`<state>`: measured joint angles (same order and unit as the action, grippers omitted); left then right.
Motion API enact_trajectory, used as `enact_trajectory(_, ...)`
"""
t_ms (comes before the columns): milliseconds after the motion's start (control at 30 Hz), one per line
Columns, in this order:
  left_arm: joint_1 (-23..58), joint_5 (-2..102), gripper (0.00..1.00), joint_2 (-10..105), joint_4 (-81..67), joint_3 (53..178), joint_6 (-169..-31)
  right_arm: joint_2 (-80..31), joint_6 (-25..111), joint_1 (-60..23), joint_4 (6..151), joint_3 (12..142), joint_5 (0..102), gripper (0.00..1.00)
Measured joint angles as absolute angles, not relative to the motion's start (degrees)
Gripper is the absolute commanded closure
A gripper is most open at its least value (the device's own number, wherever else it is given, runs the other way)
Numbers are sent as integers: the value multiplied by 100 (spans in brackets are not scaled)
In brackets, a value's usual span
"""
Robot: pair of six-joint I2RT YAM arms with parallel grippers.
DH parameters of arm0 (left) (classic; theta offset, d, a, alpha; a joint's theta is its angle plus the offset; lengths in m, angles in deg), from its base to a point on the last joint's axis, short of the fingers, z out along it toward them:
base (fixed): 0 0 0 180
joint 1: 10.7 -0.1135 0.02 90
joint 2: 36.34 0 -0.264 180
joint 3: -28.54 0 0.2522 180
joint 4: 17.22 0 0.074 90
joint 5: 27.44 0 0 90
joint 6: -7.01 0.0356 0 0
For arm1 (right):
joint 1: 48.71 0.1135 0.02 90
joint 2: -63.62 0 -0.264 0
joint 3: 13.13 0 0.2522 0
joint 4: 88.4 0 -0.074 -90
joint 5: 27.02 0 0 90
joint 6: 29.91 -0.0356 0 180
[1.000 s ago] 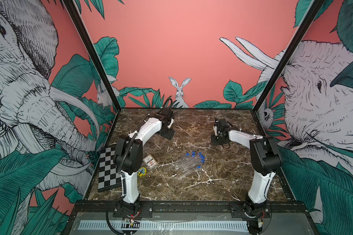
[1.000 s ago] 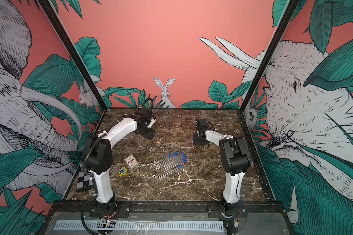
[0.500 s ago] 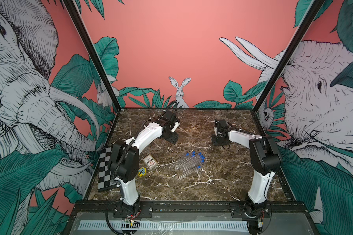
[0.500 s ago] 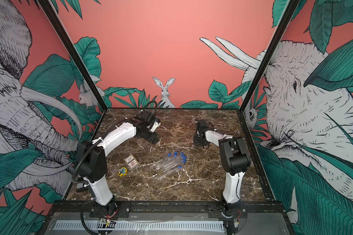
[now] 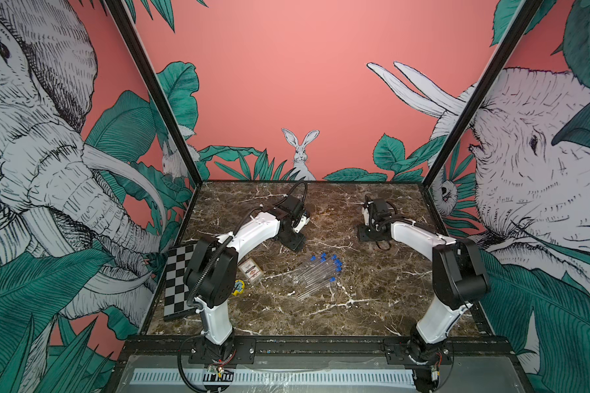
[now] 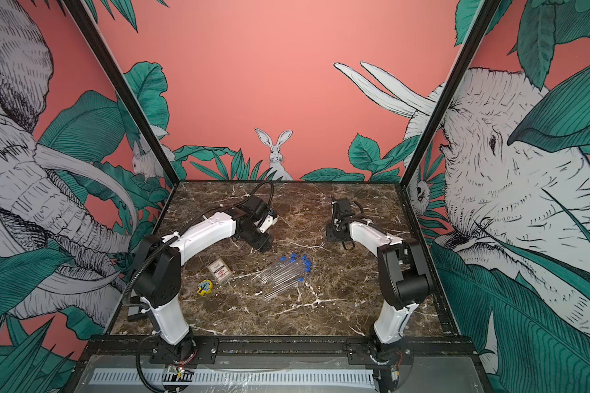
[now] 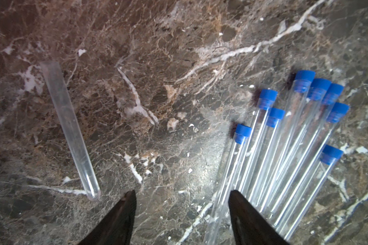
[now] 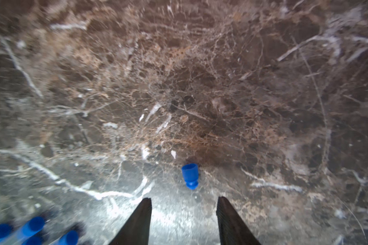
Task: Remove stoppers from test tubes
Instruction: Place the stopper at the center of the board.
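So far, one bare tube (image 7: 69, 129) and one loose stopper (image 8: 190, 176) lie apart on the worktop (image 7: 179, 63); eight heaped tubes (image 7: 293, 148) remain stoppered. Left fingers (image 7: 119, 218) and right fingers (image 8: 136, 222) gape, empty.

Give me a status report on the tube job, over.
Left gripper and right gripper open, empty. One stopper loose by right gripper; one bare tube; eight capped tubes piled. Card case apart from pile.

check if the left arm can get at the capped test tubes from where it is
Probably yes. The left gripper is open and empty, and the capped test tubes lie on bare marble just beside it, with nothing between.
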<state>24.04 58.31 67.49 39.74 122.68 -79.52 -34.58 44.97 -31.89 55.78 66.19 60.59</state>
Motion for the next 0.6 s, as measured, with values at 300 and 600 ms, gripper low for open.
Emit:
enact_trajectory(300,2562,5742,37,7086,3823,12262,-8046,-2347,4235,-2951,5801,5729,5578,13)
enact_trajectory(600,2726,5748,37,7276,3818,12248,-8046,-2153,4014,-2566,6489,5207,5139,10)
